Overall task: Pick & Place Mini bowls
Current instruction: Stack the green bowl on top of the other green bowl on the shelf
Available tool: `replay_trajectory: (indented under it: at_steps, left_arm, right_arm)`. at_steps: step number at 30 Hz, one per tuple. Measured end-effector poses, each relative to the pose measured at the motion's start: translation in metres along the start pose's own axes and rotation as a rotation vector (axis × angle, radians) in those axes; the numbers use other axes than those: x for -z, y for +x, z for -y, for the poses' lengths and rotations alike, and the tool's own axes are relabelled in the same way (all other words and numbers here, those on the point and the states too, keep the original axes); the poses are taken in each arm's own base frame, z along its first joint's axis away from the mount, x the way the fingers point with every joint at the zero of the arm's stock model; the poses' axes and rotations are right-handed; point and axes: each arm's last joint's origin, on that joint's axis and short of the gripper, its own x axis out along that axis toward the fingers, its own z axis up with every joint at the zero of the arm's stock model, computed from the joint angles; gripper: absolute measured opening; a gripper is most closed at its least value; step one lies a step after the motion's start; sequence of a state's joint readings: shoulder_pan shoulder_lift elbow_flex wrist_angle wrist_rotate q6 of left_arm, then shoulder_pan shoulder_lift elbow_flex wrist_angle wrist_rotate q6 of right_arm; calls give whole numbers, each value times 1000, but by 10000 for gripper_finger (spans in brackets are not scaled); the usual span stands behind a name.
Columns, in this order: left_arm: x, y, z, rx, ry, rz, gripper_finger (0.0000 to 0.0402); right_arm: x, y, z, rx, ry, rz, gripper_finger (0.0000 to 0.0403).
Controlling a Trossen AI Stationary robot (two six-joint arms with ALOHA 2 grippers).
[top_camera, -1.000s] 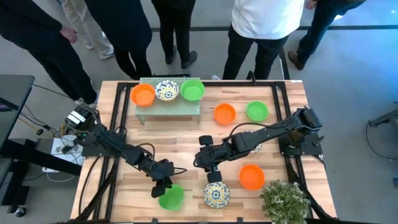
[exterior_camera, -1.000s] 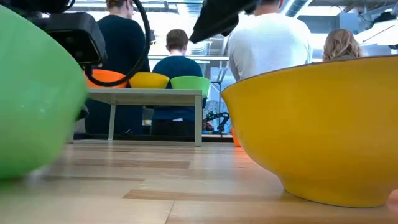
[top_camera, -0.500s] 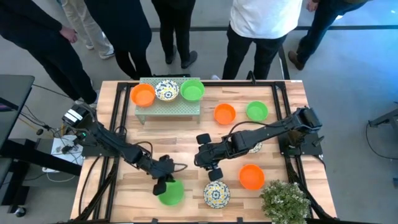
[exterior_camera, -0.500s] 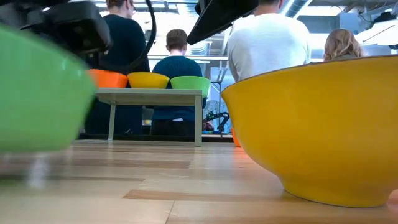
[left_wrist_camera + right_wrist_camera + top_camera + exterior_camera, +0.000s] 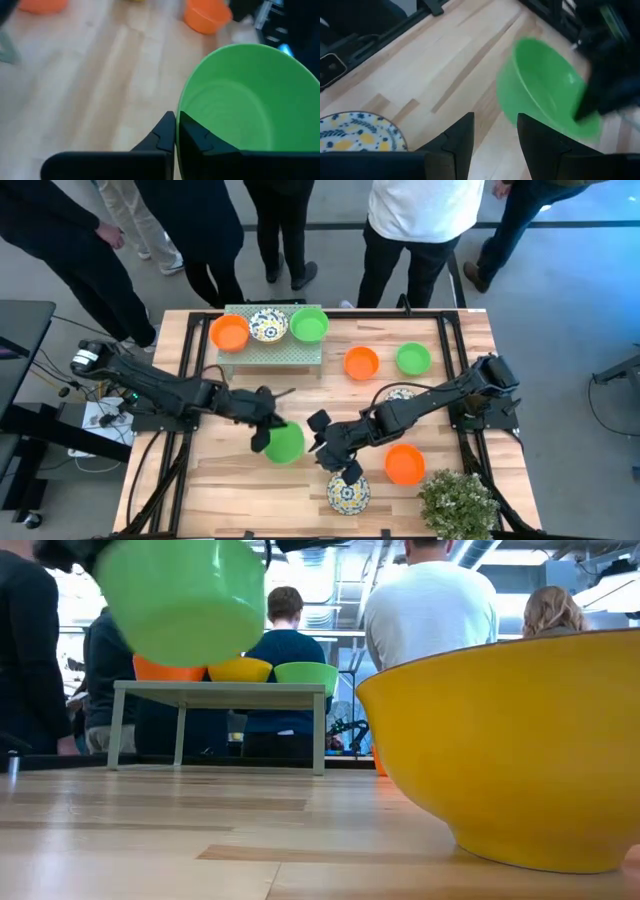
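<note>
2 dark jointed arms trail black cables, each ending in angular black fingers [image 5: 460, 137].

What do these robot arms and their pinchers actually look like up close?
Both arms are dark, slim and jointed, with black cables looping along them. The left arm has a pale, labelled section near its base. The left gripper and right gripper each end in two flat, black, angular fingers.

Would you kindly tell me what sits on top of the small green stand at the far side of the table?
Three mini bowls sit in a row on the stand: an orange bowl, a floral bowl and a green bowl. Whatever lies beneath the stand is covered from above.
</note>
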State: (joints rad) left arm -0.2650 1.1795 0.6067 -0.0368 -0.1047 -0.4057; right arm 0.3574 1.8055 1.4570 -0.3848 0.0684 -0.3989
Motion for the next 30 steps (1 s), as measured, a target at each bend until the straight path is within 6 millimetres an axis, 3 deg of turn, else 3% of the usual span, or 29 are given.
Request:
replay_trajectory:
  at_steps: [8,14,22,30]
  left_arm:
    - [-2,16,-37,-106,80,-66,9]
    - [2,33,-57,-154,139,-120,8]
    - [-3,36,-62,-164,120,-77,8]
    - [-16,29,-58,-159,69,-11,8]
  right_arm:
    - [12,16,33,46,15,39,145]
    - [36,39,41,21,-67,-69,139]
    - [47,43,46,6,-34,-130,116]
    - [58,41,57,9,19,-181,126]
